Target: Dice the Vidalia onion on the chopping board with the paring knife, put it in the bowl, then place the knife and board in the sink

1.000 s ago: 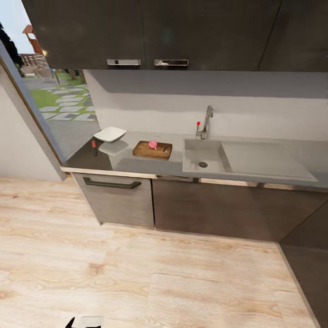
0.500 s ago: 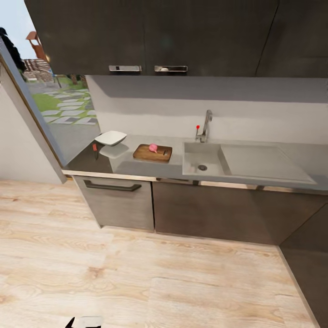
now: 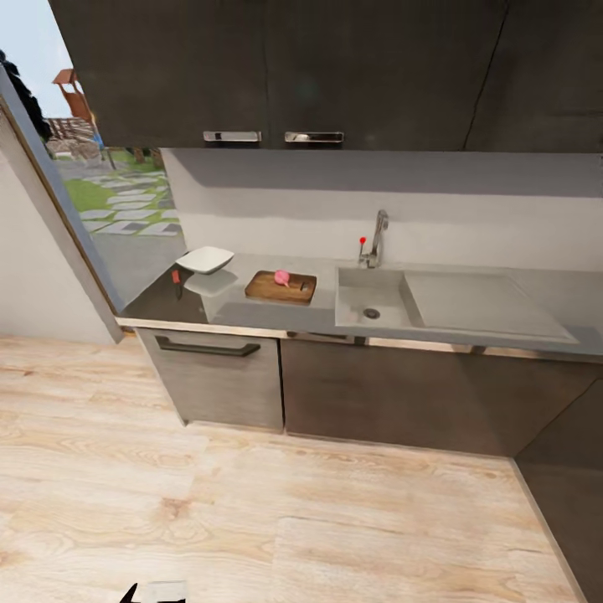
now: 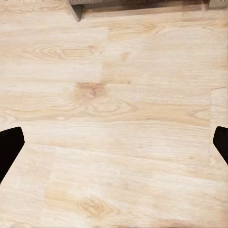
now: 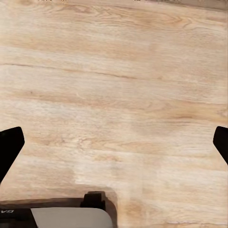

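Note:
The pinkish Vidalia onion (image 3: 281, 277) rests on the dark brown chopping board (image 3: 265, 291), which lies on the grey countertop (image 3: 276, 316) just left of the sink (image 3: 368, 298). A white bowl (image 3: 204, 260) stands near the counter's left end, and the red-handled paring knife (image 3: 177, 280) is beside it, closer to the left edge. The sink basin holds nothing I can see besides its drain. My left gripper (image 4: 114, 142) and right gripper (image 5: 114, 147) both hang open over the pale wood floor, well short of the counter, with nothing between their fingers.
A chrome tap (image 3: 378, 238) with a red knob stands behind the sink, and a draining surface (image 3: 481, 297) extends to its right. Black upper cabinets (image 3: 276, 67) overhang the counter. A glass door (image 3: 100, 201) is at the left. Open wood floor (image 3: 276, 511) lies between me and the lower cabinets.
The whole head view has shifted slightly, so the camera has moved; the counter looks a little smaller and farther. The onion, board, knife and bowl keep their places on the counter.

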Motion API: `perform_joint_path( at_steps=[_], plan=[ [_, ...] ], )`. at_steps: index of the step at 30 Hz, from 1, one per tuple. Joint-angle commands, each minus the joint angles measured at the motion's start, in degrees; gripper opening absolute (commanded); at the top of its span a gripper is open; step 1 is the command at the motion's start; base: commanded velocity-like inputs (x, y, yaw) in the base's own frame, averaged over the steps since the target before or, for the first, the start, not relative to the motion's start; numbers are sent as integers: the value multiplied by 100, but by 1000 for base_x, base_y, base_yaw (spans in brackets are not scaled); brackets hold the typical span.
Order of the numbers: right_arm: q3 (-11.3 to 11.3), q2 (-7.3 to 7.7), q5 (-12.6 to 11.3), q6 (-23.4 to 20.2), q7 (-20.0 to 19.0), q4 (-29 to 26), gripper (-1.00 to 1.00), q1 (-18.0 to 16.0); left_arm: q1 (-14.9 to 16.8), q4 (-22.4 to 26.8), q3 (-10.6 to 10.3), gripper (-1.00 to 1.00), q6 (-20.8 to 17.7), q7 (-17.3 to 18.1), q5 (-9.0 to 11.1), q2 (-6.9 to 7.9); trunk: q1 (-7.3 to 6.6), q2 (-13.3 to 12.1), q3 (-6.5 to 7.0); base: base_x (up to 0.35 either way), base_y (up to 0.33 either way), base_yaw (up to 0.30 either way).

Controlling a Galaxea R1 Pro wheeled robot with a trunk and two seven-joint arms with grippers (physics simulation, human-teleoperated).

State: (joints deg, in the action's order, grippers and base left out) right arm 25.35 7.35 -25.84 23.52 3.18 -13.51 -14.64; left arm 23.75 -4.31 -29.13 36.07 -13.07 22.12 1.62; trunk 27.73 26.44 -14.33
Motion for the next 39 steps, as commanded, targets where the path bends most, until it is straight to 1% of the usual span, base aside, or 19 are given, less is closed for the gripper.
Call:
perform_joint_path(
  at_steps=[1, 39],
  plan=[
    [49, 4, -26, 12, 33, -3, 100, -4, 7, -17, -49, 100, 23, -20, 21, -4, 3, 9, 0, 0, 0, 0],
    [49, 5, -26, 12, 42, -3, 100, -4, 6, -18, -56, 100, 23, -20, 21, -13, 3, 9, 343, 0, 0, 0]
  ],
)
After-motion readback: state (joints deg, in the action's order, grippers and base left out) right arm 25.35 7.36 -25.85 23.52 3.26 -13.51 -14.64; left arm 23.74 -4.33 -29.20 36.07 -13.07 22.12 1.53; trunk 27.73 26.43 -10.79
